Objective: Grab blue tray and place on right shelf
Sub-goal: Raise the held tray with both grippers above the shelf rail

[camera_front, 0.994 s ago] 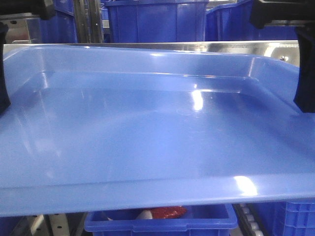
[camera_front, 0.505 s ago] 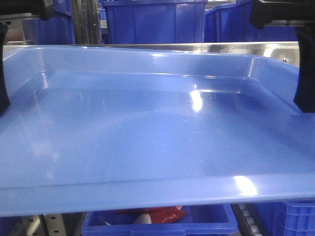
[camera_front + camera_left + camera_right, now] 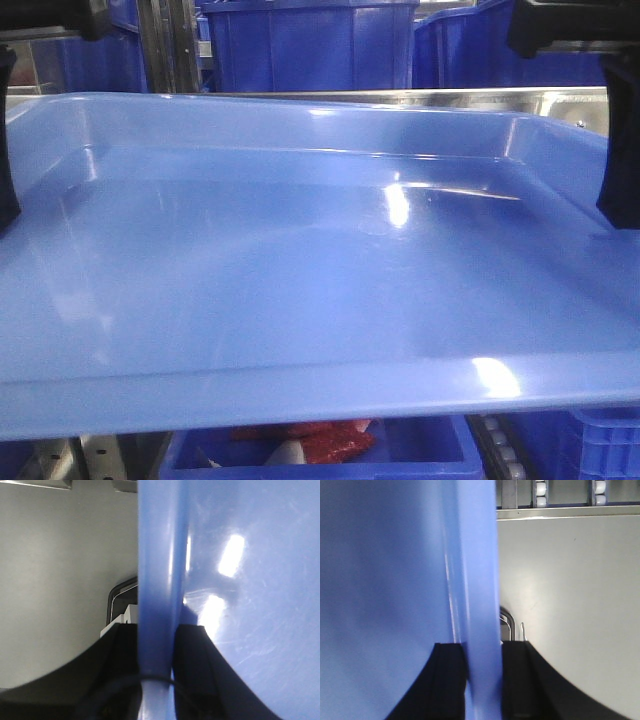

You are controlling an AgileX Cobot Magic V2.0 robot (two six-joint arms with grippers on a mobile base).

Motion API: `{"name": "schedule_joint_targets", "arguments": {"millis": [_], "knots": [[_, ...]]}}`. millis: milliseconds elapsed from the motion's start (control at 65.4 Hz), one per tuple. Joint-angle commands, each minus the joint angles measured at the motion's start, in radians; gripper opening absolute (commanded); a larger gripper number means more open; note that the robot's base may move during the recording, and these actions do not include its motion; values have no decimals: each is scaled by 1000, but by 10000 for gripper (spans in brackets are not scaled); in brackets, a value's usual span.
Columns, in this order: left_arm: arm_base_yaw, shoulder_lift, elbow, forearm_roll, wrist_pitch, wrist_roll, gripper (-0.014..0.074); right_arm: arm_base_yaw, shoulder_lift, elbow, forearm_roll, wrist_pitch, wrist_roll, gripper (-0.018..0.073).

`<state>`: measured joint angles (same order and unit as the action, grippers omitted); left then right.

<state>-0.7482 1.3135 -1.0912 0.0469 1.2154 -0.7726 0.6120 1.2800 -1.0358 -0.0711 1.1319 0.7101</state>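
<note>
The blue tray [image 3: 300,270] fills the front view, held level between both arms. Its far rim lies against the shiny steel front lip of the right shelf [image 3: 480,98]. My left gripper [image 3: 156,645] is shut on the tray's left rim [image 3: 160,570]; its black fingers [image 3: 122,655] clamp the wall from both sides. My right gripper [image 3: 482,652] is shut on the tray's right rim [image 3: 475,580], with black fingers [image 3: 450,670] on either side. The arms show as dark shapes at the left edge [image 3: 6,150] and right edge [image 3: 620,170] of the front view.
Deep dark blue bins [image 3: 310,45] stand on the shelf behind the lip, beside a perforated upright [image 3: 165,45]. Another blue bin [image 3: 320,450] with red and white items sits below the tray. A roller track [image 3: 570,490] and grey surface [image 3: 570,595] show in the right wrist view.
The tray stays gripped and nearly still. The background has shifted slightly: the upright and the lower bin have drifted left and down, and the shelf lip sits a little lower against the far rim.
</note>
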Motion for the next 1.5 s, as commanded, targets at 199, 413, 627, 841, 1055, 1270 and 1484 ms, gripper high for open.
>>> {"name": "schedule_joint_targets", "arguments": {"millis": [199, 413, 627, 841, 1055, 1270, 1484], "knots": [[-13, -26, -30, -58, -33, -9, 34, 5, -29, -32, 31, -77, 15, 160], [-13, -26, -30, -58, -33, -9, 34, 5, -29, -32, 31, -77, 15, 160], [-13, -26, -30, -58, -33, -9, 34, 5, -29, -32, 31, -77, 15, 160], [-13, -23, -30, -63, -3, -9, 34, 5, -28, -32, 31, -123, 15, 160], [-13, -19, -30, -59, 7, -9, 34, 5, -28, -32, 31, -140, 15, 160], [4, -19, -54, -53, -48, -9, 34, 5, -28, -73, 31, -82, 8, 160], [29, -19, -214, -22, -76, 60, 34, 5, -25, -253, 27, -40, -93, 160]]}}
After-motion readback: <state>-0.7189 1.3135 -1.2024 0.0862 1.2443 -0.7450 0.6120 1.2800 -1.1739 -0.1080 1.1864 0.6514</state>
